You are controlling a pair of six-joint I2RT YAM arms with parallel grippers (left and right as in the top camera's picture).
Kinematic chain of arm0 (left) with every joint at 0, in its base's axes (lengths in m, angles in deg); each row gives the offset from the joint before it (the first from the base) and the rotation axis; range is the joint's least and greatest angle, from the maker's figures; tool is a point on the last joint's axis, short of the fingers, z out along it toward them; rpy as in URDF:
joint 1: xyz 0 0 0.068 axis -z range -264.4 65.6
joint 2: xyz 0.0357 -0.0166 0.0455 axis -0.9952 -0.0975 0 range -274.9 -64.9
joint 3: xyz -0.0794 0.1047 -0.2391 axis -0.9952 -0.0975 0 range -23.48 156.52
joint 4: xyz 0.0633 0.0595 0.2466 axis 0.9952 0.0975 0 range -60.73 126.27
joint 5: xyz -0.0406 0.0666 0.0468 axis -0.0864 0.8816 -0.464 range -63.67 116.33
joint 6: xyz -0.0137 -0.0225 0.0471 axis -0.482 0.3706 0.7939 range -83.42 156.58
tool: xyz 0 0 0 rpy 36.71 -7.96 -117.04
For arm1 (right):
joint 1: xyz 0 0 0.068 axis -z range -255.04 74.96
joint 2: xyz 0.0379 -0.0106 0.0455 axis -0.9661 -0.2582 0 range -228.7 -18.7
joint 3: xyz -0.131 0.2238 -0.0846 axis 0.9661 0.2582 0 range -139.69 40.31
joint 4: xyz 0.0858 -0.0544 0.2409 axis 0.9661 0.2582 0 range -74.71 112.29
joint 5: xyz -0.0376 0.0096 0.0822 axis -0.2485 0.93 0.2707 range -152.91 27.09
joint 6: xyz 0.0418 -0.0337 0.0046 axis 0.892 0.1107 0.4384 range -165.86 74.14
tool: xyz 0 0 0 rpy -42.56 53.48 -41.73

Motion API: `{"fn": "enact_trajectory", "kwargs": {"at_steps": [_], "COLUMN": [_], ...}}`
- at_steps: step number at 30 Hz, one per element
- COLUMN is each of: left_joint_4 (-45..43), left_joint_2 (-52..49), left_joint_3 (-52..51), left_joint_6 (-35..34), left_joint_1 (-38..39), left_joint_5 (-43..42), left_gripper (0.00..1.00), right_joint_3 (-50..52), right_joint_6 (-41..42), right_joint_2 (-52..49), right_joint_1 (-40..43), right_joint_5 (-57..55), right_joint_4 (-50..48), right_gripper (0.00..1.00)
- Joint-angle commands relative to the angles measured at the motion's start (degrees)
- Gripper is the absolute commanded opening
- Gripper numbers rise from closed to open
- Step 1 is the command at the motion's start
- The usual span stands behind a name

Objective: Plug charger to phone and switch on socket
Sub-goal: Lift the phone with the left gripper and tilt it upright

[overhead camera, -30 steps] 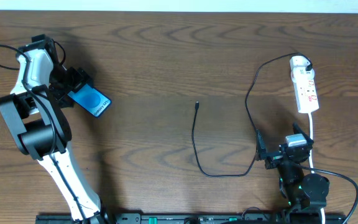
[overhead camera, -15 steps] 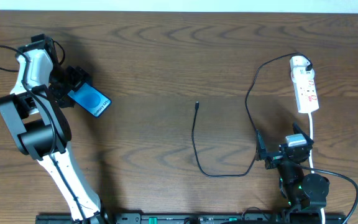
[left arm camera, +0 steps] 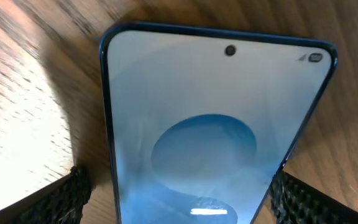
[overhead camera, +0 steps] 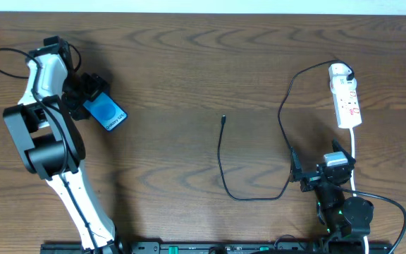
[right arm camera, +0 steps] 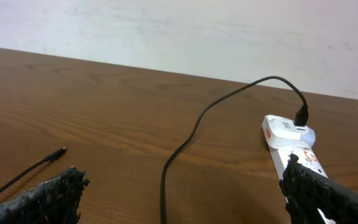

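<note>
Edging sideways, the left gripper (overhead camera: 90, 99) has slid the phone (overhead camera: 107, 113) with it. Jaws spread and unclamped, it has the phone between its fingers (left arm camera: 61, 199), long axis pointing ahead. The right gripper (right arm camera: 182, 199), also spread, is nearer the charger's connector tip (overhead camera: 223, 119).

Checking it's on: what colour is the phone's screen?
Phone screen is blue with a central oval; clearest in the left wrist view.
</note>
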Motion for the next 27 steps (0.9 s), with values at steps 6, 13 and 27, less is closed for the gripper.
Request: {"fn": "enact_trajectory", "kwargs": {"at_steps": [6, 13, 27], "left_joint_4": [0.11, -1.51, -0.81], "left_joint_2": [-1.11, -1.11, -1.11], "left_joint_3": [-1.53, -1.53, -1.53], "left_joint_6": [-1.46, 7.58, 9.51], "left_joint_1": [1.09, 3.21, 3.56], "left_joint_5": [1.09, 1.77, 2.51], "left_gripper": [0.93, 0.94, 0.93], "right_joint_3": [0.07, 0.07, 0.07], "right_joint_6": [0.5, 0.5, 0.5], "right_joint_2": [0.28, 0.28, 0.28], "right_joint_1": [-0.33, -0.33, -0.33], "right_joint_5": [-0.24, -0.24, -0.24], "right_joint_4": [0.26, 0.24, 0.24], "right_gripper": [0.99, 0.99, 0.99]}}
